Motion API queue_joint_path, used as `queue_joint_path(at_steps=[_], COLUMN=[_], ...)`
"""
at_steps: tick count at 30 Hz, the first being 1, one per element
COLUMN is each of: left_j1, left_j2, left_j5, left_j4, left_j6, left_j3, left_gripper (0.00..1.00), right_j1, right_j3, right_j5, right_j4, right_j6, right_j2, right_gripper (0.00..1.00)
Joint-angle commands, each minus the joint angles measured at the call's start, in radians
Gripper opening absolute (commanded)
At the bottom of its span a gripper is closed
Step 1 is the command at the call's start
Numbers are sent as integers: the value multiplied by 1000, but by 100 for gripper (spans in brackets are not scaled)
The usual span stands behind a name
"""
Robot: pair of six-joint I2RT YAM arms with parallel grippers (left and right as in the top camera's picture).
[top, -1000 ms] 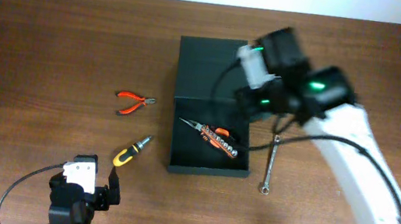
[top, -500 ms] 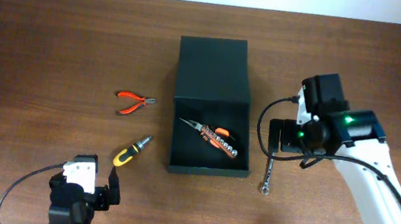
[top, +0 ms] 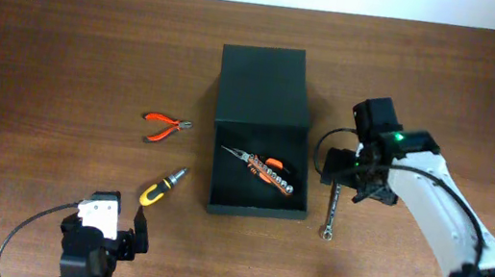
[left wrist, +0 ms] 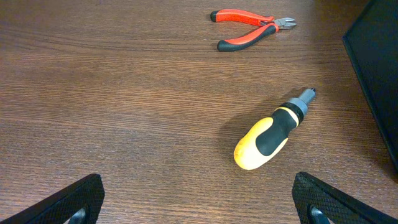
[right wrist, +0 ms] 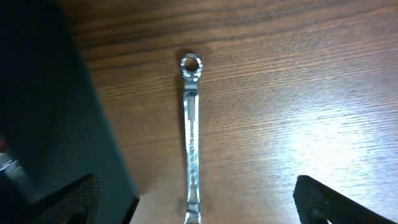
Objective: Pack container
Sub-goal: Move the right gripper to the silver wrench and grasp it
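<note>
1. Dark green-black and matte, the container (top: pixel 230 192) sits at the middle of the wooden table (top: pixel 66 45). Its flap lid (top: pixel 263 82) is thrown back on the far side, so the tray is open from above for loading.
2. Inside the container, an orange-and-steel tool (top: pixel 264 171) lies slantwise across the floor. The corners around it are bare, so I judge that packing is only partly done.
3. Just beside the container's right wall lies a silver ring wrench (right wrist: pixel 191 137), parallel to that wall and flat on the wood.
4. The right gripper (top: pixel 345 172) hovers over the wrench's far end, its fingers spread wide and holding nothing. The wrist view looks down the shank, which suggests it is lining up for a pick.
5. Left of the container, near its front corner, a stubby yellow-and-black screwdriver (left wrist: pixel 267 137) lies with its tip towards the container.
6. Farther left, red-handled side cutters (left wrist: pixel 249 28) lie well apart from the container.
7. The left gripper (left wrist: pixel 202 208) waits nearer the robot than the screwdriver, fingers fully apart and empty.
</note>
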Motion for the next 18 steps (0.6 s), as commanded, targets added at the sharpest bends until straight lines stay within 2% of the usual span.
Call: queue_joint_path(at_steps=[1,6,18], left_j1=[6,6,6], left_j2=[-9,-9,-9], left_j5=[7,7,7], left_j4=[0,0,0], left_j6=[16,16,16], left_j3=[-5,-5,-5], left_gripper=[99,99,99], right_j1=[-5,-5,-5], right_j3=[-4,-4,-5], right_j5=[37,36,28], right_j4=[8,32,79], right_j6=[38,38,37], right_j2=[76,175,227], right_gripper=[98,98,77])
